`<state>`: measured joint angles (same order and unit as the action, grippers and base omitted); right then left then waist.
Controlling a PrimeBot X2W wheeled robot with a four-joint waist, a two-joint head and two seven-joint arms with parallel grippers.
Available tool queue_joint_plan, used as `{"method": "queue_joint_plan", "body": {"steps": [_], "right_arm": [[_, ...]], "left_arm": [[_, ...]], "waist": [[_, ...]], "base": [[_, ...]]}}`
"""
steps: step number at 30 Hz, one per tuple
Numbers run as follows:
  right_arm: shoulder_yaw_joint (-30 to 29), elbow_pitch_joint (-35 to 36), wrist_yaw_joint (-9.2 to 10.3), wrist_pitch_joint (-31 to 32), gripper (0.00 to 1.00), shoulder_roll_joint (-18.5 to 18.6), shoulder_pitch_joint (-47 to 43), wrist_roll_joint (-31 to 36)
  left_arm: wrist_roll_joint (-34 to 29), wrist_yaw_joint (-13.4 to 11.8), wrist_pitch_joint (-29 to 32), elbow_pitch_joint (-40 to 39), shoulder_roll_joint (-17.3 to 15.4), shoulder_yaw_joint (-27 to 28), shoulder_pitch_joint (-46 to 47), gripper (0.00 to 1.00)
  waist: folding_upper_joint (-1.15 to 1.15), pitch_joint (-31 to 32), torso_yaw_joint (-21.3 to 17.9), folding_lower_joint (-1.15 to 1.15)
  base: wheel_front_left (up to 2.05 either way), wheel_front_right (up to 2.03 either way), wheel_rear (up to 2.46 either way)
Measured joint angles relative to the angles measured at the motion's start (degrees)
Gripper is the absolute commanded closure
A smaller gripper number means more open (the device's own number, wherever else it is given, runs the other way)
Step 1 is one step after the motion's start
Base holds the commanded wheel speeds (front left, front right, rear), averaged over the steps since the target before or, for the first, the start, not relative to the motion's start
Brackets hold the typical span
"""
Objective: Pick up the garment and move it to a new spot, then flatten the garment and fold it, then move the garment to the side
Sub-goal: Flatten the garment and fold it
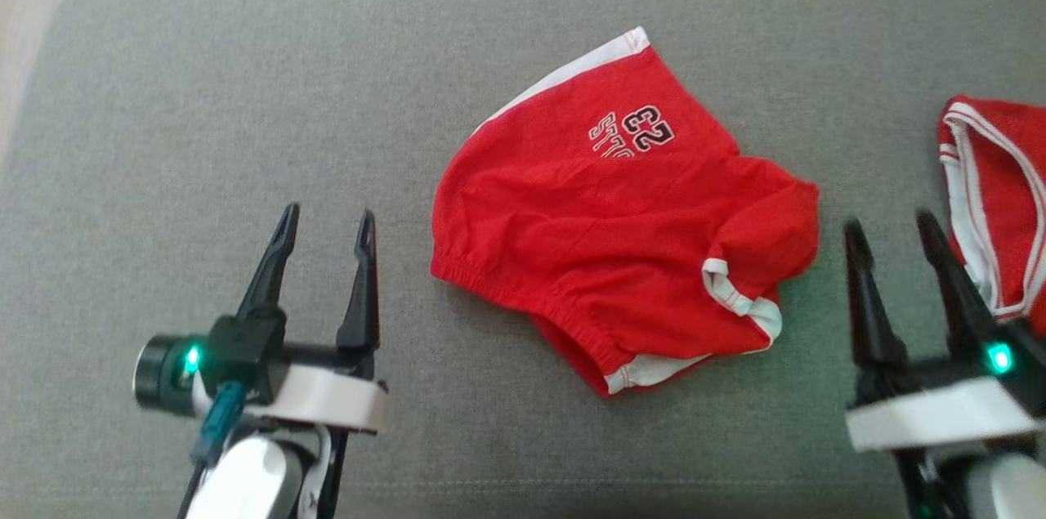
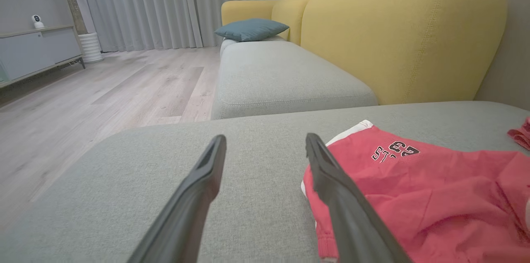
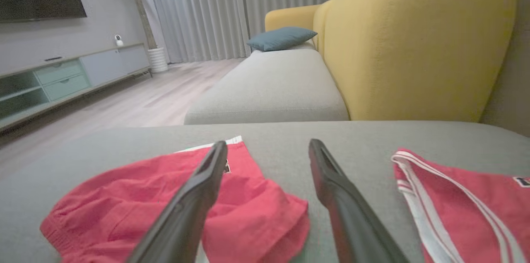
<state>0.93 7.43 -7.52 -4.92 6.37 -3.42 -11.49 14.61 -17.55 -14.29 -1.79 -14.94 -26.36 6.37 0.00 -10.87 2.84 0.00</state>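
Red shorts (image 1: 621,216) with white trim and a "23" print lie rumpled in the middle of the grey cushion (image 1: 204,94). The same shorts (image 2: 414,196) fill the lower right of the left wrist view, and the shorts (image 3: 165,205) sit at the lower left of the right wrist view. My left gripper (image 1: 325,221) hovers open to the left of the shorts, apart from them, nothing between its fingers. My right gripper (image 1: 891,223) stands open just right of the shorts, also empty.
A second red garment (image 1: 997,192) with white stripes lies at the cushion's right edge, close to my right gripper. A yellow sofa back (image 2: 405,35), a grey seat with a teal pillow (image 2: 250,30) and wooden floor (image 2: 103,89) lie beyond.
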Motion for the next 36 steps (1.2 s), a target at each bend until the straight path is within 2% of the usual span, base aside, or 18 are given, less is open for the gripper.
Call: {"method": "queue_joint_plan", "body": {"steps": [3,9,22,25,26,28,33,36], "right_arm": [[-1.7,1.0,0.00,1.3,0.00,0.0,-3.7,0.2],[-1.5,2.1,0.00,2.5,0.00,-0.9,-6.5,-0.5],[-1.4,2.1,0.00,2.5,0.00,-1.9,-6.8,-0.6],[-1.4,2.1,0.00,2.5,0.00,-1.9,-6.8,-0.6],[-1.4,2.1,0.00,2.5,0.00,-1.9,-6.8,-0.6],[-1.4,1.9,0.00,3.1,0.00,-1.9,-6.8,-0.6],[-1.2,1.6,0.00,3.6,0.00,-1.9,-6.5,-0.6],[-0.9,1.4,0.00,3.7,0.00,-1.9,-5.8,-0.6]], "left_arm": [[-0.3,-0.4,0.0,-0.1,-0.8,0.3,-1.6,0.00],[-0.4,-1.2,0.0,-1.6,-1.5,0.6,-4.1,0.00],[-0.8,-1.5,0.0,-2.7,-1.8,-0.1,-4.9,0.00],[0.4,1.2,0.9,-3.4,-1.6,-2.3,-4.4,0.00],[0.4,1.2,0.9,-3.4,-1.6,-2.3,-4.4,0.00],[1.6,4.0,3.0,-3.4,-0.9,-5.0,-3.3,0.00],[5.9,12.0,12.4,-1.5,2.9,-14.2,0.0,0.00],[9.2,15.4,17.7,0.9,4.9,-18.1,0.0,0.00]], "waist": [[0.00,1.1,-0.4,0.00],[0.00,2.9,-0.8,0.00],[0.00,2.9,-0.4,0.00],[0.00,2.5,-0.4,0.00],[0.00,2.5,-0.4,0.00],[0.00,1.9,-0.3,0.00],[0.00,0.1,-0.3,0.00],[0.00,-1.1,-0.5,0.00]], "base": [[0.00,0.00,0.00],[0.00,0.00,0.00],[0.00,0.00,0.00],[0.00,0.00,0.00],[0.00,0.00,0.00],[0.00,0.00,0.00],[0.00,0.00,0.00],[0.00,0.00,0.00]]}}
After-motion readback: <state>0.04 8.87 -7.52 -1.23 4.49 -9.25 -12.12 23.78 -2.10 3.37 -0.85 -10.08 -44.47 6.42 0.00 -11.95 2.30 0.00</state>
